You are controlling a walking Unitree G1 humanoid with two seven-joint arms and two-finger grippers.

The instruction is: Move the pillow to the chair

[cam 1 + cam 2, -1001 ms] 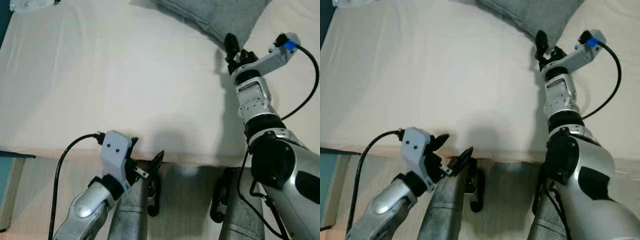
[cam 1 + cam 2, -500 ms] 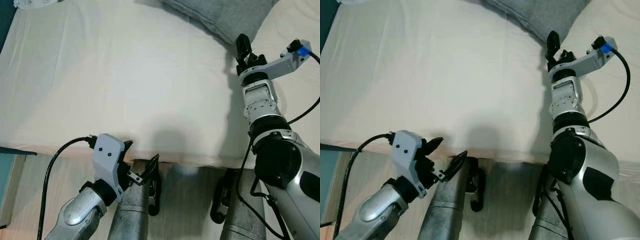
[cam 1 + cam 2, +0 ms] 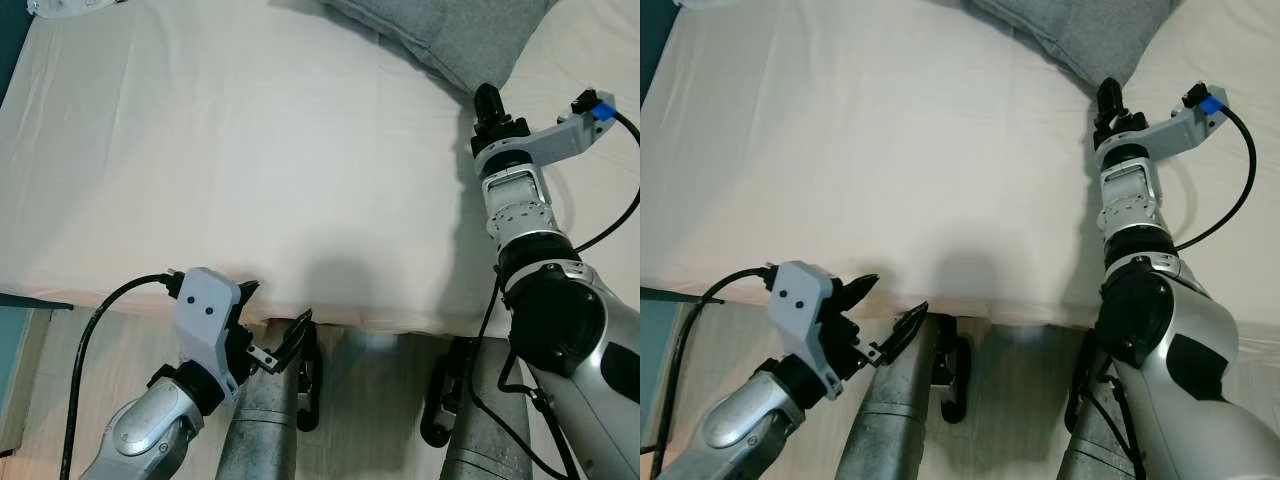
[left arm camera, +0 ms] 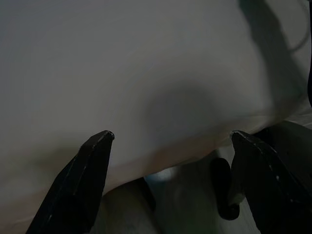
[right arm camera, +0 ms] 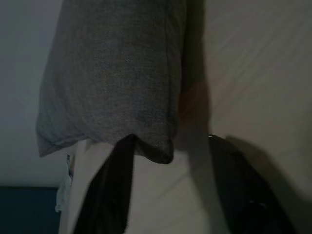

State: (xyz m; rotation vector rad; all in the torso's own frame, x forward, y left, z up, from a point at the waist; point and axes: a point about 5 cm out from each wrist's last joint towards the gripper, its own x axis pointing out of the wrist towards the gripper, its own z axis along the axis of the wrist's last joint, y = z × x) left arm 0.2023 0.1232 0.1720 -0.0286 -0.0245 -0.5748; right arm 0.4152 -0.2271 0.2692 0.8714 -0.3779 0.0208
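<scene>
Pillow (image 3: 455, 35) lies at one o'clock on the bed (image 3: 250, 170), its near corner between your right gripper (image 5: 168, 187)'s spread fingers, so push deeper before pinching; left gripper (image 3: 275, 325) hangs open, idle.

The grey pillow (image 3: 450, 35) is cut off by the top edge.
</scene>
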